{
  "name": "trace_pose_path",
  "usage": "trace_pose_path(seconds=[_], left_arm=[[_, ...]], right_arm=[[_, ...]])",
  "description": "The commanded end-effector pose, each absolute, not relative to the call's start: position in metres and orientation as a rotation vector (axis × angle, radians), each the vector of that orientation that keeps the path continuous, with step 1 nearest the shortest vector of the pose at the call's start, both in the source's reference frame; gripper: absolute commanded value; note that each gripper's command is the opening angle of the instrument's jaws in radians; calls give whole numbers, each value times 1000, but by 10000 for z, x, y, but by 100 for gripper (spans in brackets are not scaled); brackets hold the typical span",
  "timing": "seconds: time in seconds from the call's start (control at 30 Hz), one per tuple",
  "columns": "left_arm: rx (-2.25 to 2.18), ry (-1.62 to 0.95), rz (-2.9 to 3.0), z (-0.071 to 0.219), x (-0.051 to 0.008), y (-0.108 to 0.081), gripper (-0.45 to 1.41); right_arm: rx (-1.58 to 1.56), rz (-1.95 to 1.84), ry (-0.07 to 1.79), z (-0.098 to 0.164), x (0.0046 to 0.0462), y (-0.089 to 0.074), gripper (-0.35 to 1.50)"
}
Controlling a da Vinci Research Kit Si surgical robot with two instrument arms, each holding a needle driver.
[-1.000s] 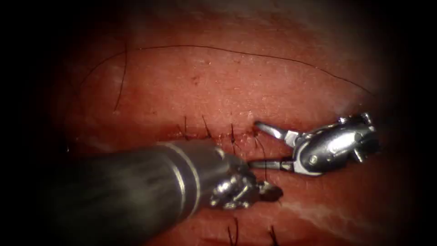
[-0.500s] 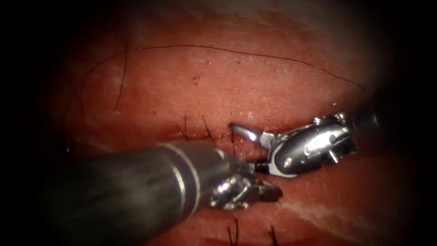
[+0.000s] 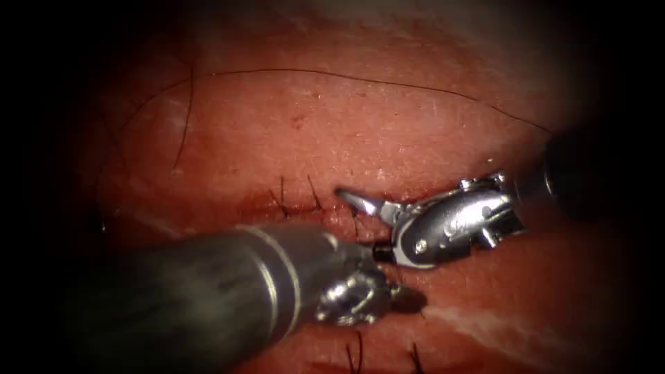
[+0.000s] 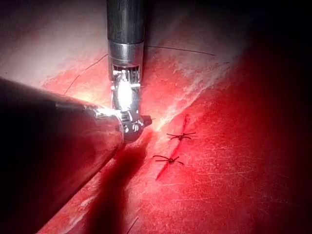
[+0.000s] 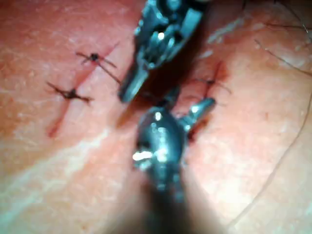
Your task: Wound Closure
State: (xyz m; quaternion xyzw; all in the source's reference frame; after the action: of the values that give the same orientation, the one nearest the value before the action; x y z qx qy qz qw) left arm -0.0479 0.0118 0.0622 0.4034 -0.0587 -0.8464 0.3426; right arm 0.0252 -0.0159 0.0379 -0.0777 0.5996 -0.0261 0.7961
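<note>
Endoscope: our shiny steel right tool (image 3: 361,223) has its jaws spread wide around the stitched cut's (image 3: 298,205) right end, holding nothing. The dull grey left tool (image 3: 398,299) sits just below it; we can't tell its jaws. Right wrist view: the dark knotted stitches (image 5: 92,58) lie beside both tips.

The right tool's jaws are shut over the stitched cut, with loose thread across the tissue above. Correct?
Not quite: the right tool has its jaws open, holding nothing, as the endoscope view shows. It is over the stitched cut, and loose thread lies across the tissue above.
</note>
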Motion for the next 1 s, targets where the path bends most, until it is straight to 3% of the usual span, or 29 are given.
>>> trace_pose_path(seconds=[0.03,0.1,0.13,0.4,0.43,0.5,0.53,0.6,1.0], left_arm=[[1052,-149,-2200,629,-486,113,-45],[1052,-149,-2199,629,-485,113,-45],[1052,-149,-2199,629,-485,113,-45],[1057,-141,-2204,623,-476,107,-45],[1058,-140,-2202,622,-473,106,-45],[1055,-140,-2207,621,-469,104,-45],[1052,-140,-2213,620,-465,102,-45],[1050,-135,-2228,618,-458,99,-45],[1110,-8,-2513,606,-360,61,-45]], right_arm=[[-156,-58,1285,384,254,-167,115],[-107,-90,1254,387,252,-165,7],[-90,-103,1245,389,251,-164,-35],[-102,-115,1210,388,246,-162,-35],[-100,-116,1208,388,245,-162,-27],[-120,-104,1222,385,243,-164,81],[-144,-96,1226,383,241,-166,108],[-172,-66,1229,378,237,-167,135],[-192,-16,1234,353,221,-174,136]])
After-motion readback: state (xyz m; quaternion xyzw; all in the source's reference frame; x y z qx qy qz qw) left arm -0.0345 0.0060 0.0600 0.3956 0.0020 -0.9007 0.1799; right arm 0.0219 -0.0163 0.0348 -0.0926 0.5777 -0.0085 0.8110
